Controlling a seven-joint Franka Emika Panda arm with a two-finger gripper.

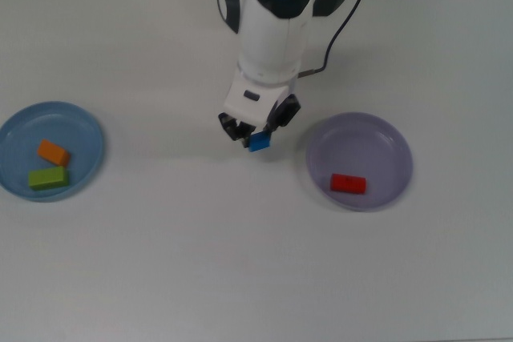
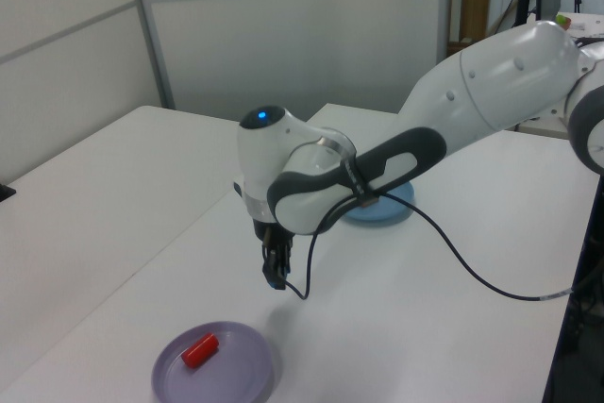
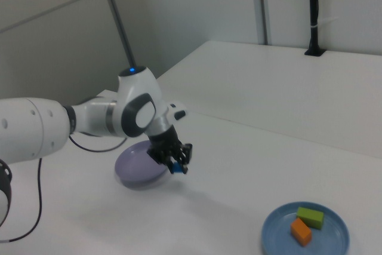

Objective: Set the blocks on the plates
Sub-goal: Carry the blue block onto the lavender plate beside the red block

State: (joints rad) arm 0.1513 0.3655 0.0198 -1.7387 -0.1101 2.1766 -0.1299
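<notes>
My gripper (image 1: 255, 137) is shut on the blue cube (image 1: 259, 142) and holds it off the white table, a short way from the lavender plate (image 1: 377, 143) on the top view's right. The red block (image 1: 348, 184) lies in that plate. On the top view's left, the light blue plate (image 1: 82, 127) carries the orange block (image 1: 53, 151) and the green block (image 1: 48, 178). In the right view the blue cube (image 3: 177, 168) shows between the fingers, just in front of the lavender plate (image 3: 132, 170). The left view shows the gripper (image 2: 275, 276) hanging above the bare table beyond the lavender plate.
The arm's white body (image 1: 272, 30) and its black cable (image 1: 333, 42) reach in from the top view's upper edge. A second white table (image 3: 286, 82) stands behind in the right view. Bare tabletop lies between the two plates.
</notes>
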